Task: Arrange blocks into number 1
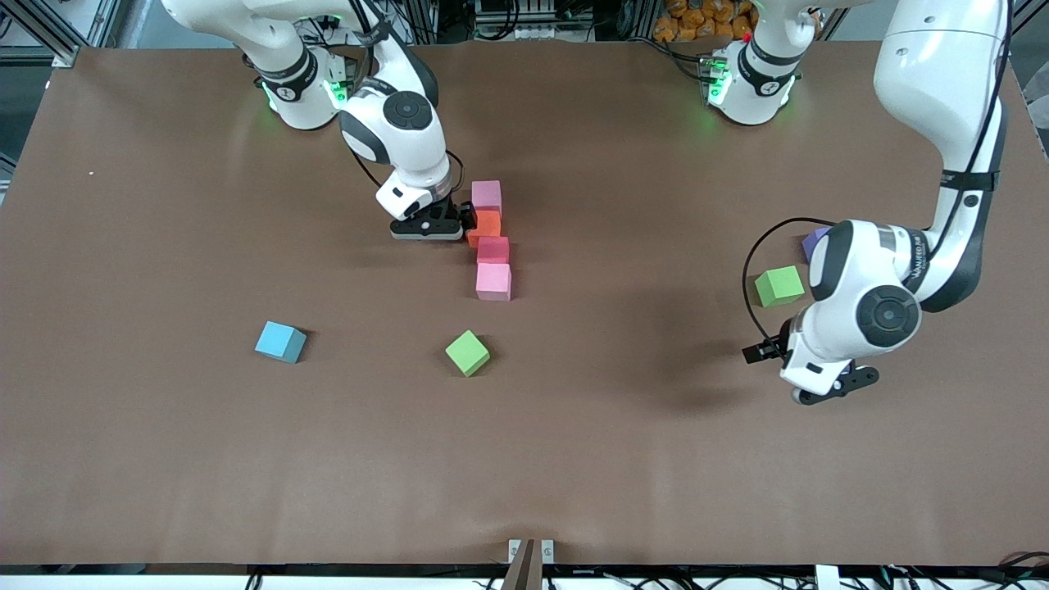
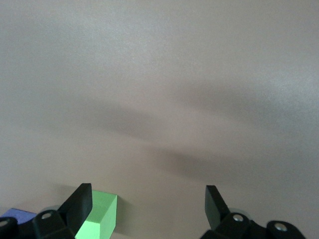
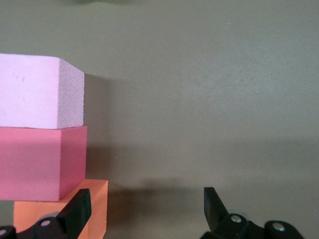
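The brown paper-covered table (image 1: 164, 459) spans the whole front view. The right arm (image 1: 393, 131) reaches down from its base to the middle of the table, wrist bent low. The left arm (image 1: 942, 123) arcs high from its base, then folds at the elbow so its wrist hangs over the left arm's end of the table.

The right gripper (image 1: 467, 220) hovers above the table, just beside the line of blocks; its fingers (image 3: 75, 211) are spread apart, one at the small matte orange foam cube (image 1: 484, 227), with only bare table in the gap between them. The left gripper (image 1: 832, 387) hovers over bare table, nearer the front camera than the green foam cube (image 1: 779, 286) at that end; its fingers (image 2: 79, 204) are spread wide around nothing.

Four cubes form a line at mid-table, touching. Farthest from the front camera is a pink foam cube (image 1: 486, 196), then the orange one, then a red foam cube (image 1: 493, 250), then a light pink foam cube (image 1: 493, 281), nearest the camera.

A second green foam cube (image 1: 467, 353) lies loose, turned at an angle, nearer the camera than the line. A light blue foam cube (image 1: 279, 342) lies well apart toward the right arm's end. A purple foam cube (image 1: 815, 241) peeks out beside the left arm's wrist, mostly hidden.
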`<move>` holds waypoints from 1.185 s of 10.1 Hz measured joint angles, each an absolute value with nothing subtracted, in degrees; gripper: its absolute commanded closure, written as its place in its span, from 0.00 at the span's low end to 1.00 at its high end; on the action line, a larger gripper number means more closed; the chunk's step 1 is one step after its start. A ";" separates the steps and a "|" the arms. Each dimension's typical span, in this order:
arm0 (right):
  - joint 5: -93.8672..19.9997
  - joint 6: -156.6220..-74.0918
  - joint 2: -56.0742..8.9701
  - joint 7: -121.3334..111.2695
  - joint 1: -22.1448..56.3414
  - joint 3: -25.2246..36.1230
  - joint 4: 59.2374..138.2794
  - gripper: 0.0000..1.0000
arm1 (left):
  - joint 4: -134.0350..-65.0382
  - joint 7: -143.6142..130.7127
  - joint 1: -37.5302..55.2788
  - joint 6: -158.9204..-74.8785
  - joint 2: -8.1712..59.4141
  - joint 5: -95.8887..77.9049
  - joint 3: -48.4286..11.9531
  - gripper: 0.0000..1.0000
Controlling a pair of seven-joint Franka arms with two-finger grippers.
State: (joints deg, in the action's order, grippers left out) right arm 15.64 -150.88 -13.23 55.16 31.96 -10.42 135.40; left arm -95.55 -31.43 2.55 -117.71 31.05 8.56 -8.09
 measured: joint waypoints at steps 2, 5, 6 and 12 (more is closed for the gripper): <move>15.64 -151.05 -13.25 54.30 31.91 -10.38 136.53 0.00 | -95.55 -31.43 2.73 -117.71 31.46 8.81 -8.08 0.00; 15.64 -151.28 -13.49 53.76 31.89 -10.39 137.31 0.00 | -95.58 -31.43 2.62 -117.70 31.60 8.84 -8.01 0.00; 15.64 -152.23 -13.92 53.69 31.91 -10.47 137.47 0.00 | -95.73 -31.43 2.40 -117.68 31.62 8.85 -7.97 0.00; 15.56 -155.37 -15.87 53.96 33.24 -10.74 137.47 0.00 | -96.30 -31.43 1.85 -117.23 31.63 8.85 -7.93 0.00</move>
State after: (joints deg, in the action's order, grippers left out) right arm 15.56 -155.37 -15.87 53.96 33.24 -10.74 137.47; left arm -96.30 -31.43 1.85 -117.23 31.63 8.85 -7.93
